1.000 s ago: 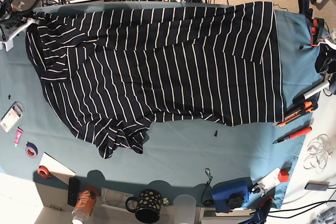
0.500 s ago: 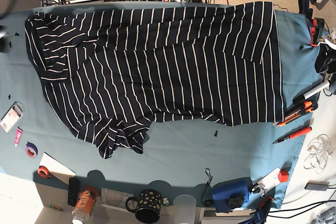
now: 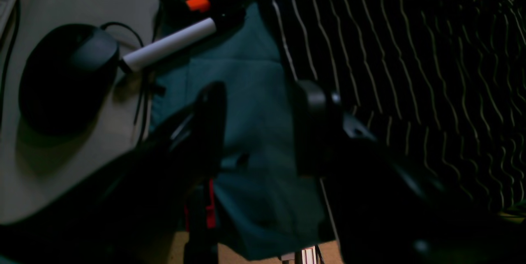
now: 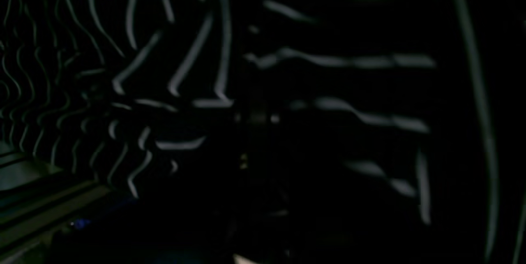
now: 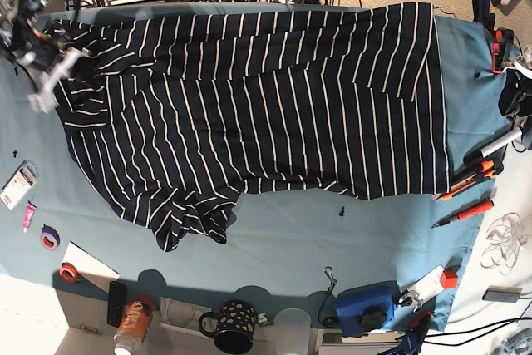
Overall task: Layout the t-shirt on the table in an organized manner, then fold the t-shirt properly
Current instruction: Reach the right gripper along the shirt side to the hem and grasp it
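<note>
- We are at the laying-out step: the t-shirt (image 5: 249, 106) lies spread on the table (image 5: 316, 239), one sleeve bunched.
- The right gripper (image 5: 40, 72) is pinched shut at the shirt's corner; what it holds, I cannot tell.
- The left gripper (image 3: 257, 128) hangs part open, with the shirt's hem just beside it.
- Next, I think: pull that corner flat.
- Cups sit close together; their insides cannot be seen.

The t-shirt (image 5: 249, 106) lies spread along the far edge of the surface (image 5: 332, 239), reaching from its left end nearly to its right edge. A mug (image 5: 233, 326) stands off the near edge.
</note>
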`<state>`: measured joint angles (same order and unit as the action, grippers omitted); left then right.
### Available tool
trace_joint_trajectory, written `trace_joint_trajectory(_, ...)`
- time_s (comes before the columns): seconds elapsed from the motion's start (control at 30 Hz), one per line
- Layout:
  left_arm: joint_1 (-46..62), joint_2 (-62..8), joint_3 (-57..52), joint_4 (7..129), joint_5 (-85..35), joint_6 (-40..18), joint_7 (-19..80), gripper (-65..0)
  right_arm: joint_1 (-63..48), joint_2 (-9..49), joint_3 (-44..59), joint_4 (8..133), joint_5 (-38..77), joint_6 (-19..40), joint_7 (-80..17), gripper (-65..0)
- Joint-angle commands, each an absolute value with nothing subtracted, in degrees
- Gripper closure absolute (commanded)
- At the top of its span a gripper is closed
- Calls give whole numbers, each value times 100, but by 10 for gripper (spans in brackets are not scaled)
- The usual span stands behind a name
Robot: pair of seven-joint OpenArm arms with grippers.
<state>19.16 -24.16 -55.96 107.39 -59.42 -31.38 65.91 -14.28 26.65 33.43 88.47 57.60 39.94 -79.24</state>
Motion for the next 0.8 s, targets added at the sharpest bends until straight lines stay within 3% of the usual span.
trace_joint_trajectory(0.0, 1905, -2539, -5642, 10822, -6045, -3155, 6466, -270, -1328, 2810, 3293, 8925, 5843, 4000, -7800, 0)
trace_joint_trajectory(0.37, 1905, -2539, -5642, 10822, -6047, -3155, 6464, -270, -631, 2808, 1673, 8923, 4327, 4000, -6949, 0)
trace_joint_trajectory(0.77, 1905, -2539, -5642, 10822, -6047, -3155, 6464, -270, 467, 2316, 1243, 8923, 4392, 4000, -6696, 0)
